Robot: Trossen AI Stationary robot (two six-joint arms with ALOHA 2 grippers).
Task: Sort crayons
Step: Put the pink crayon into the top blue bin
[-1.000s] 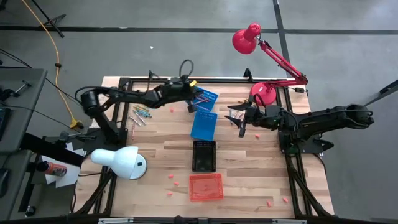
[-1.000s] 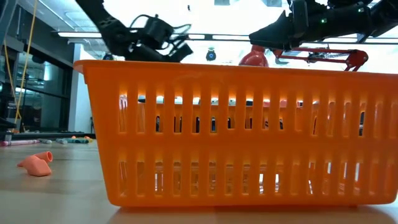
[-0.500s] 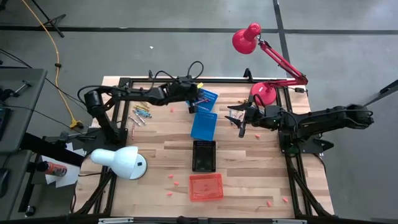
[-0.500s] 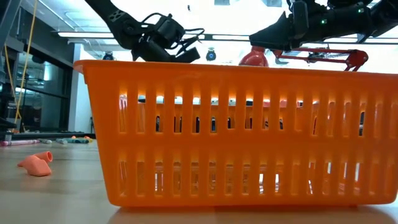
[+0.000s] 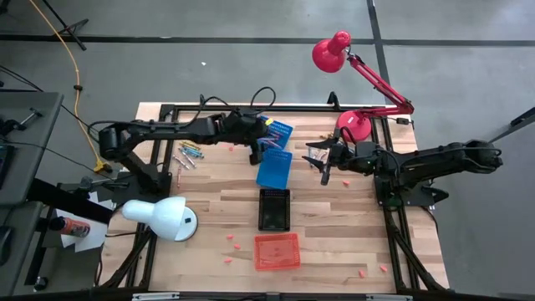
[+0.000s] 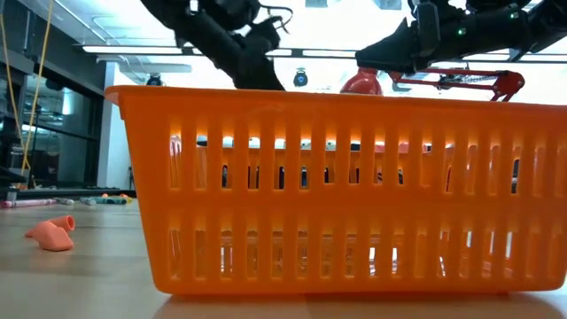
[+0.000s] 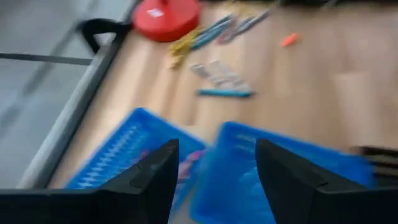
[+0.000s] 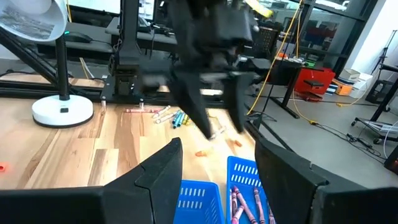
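No text, label, brand, number or sign can be read in any view; whatever markings may be carried by the baskets, lamps or crayons cannot be made out.

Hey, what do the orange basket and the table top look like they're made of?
The orange basket looks like moulded plastic: smooth, slightly glossy, with even slotted walls that light glows through. The table top looks like light wood, probably butcher-block planks, since long boards with grain lines show; its finish seems matte.
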